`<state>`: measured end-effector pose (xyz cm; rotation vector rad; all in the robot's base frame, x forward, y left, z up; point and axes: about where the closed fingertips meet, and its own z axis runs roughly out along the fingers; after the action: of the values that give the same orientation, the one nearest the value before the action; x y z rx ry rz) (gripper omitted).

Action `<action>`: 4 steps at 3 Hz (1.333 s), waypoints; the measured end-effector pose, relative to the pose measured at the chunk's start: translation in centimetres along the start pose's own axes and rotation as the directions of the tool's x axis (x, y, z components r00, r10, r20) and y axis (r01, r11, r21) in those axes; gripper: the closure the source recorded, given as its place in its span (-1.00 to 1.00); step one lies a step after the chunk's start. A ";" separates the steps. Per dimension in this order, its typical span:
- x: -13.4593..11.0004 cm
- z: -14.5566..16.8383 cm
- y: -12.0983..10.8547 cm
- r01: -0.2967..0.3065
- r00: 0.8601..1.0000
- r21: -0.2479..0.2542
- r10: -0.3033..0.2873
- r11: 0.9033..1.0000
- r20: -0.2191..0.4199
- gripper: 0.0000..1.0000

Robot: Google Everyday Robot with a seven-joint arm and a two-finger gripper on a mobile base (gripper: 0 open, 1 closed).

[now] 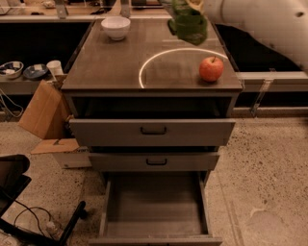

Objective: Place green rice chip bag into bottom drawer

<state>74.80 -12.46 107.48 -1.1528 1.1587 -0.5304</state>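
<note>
At top centre of frame, the gripper (194,6) is seen partly cut by the edge, closed on the top of the green rice chip bag (188,28). The bag hangs directly under it, long axis approx. vertical, above the cabinet top. The bottom drawer (154,204) is found open at bottom centre, well apart; the bag must be carried down & toward the lower frame.

3 drawers (153,130), 1 apple (211,69), 1 bowl (115,28), 1 green rice chip bag (189,25), 1 pincer (193,5) @ top edge.
</note>
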 end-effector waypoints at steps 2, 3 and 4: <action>-2.4 -12.7 -6.3 0.067 0.995 0.135 -0.056 0.989 -0.082 1.00; -4.4 -17.5 -5.3 0.025 0.994 0.118 -0.012 0.993 -0.108 1.00; -5.8 -19.4 0.5 -0.088 0.992 -0.004 0.087 0.996 -0.093 1.00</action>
<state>54.97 -15.71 110.26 -1.0882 1.2862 -0.5169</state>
